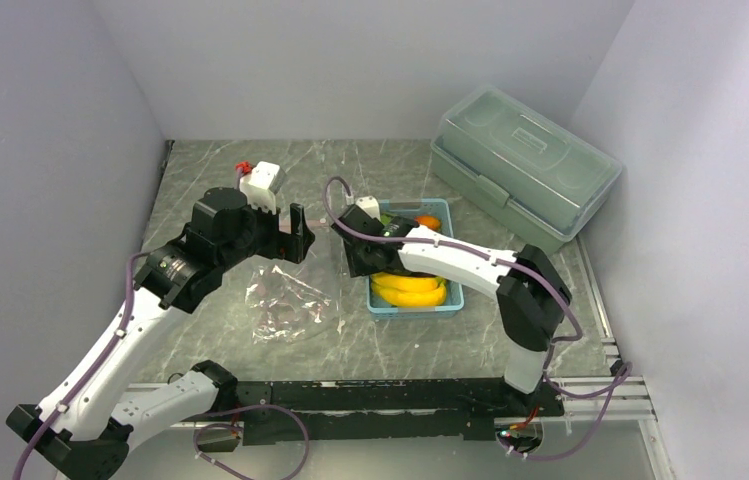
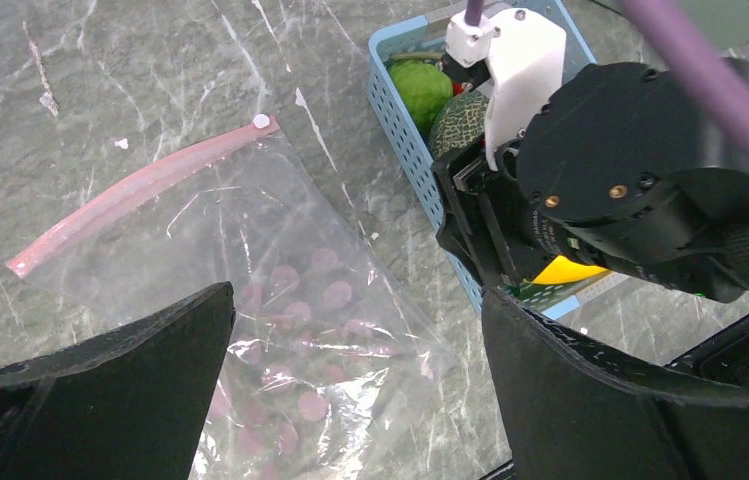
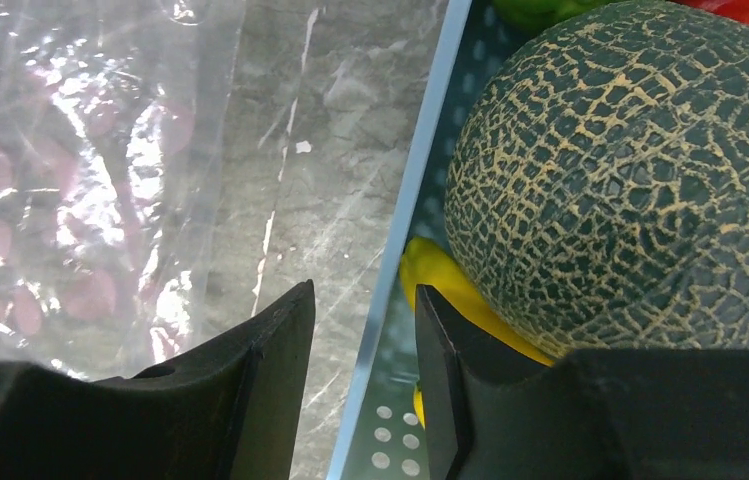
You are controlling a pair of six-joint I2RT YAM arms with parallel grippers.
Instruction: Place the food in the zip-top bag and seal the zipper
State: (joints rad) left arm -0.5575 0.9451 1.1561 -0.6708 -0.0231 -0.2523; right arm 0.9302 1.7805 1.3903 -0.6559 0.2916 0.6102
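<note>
The clear zip-top bag [image 1: 290, 300] lies flat on the table left of the basket, with its pink zipper strip [image 2: 140, 190] at the far edge. My left gripper [image 2: 355, 370] is open and empty, hovering above the bag. The food sits in the light blue basket [image 1: 455, 300]: yellow bananas [image 1: 410, 290], a dark-green netted melon [image 3: 630, 170], a lime-green fruit [image 2: 420, 85] and an orange-red piece [image 1: 428, 222]. My right gripper [image 3: 365, 300] is open by a narrow gap. Its fingers stand on either side of the basket's left wall [image 3: 400, 230], beside the melon and a banana [image 3: 440, 280].
A big translucent grey-green lidded box [image 1: 525, 165] stands at the back right. A small white block with a red part [image 1: 262, 180] is mounted on my left gripper. Grey walls close in the table on three sides. The right arm's wrist [image 2: 630, 180] is close to my left gripper.
</note>
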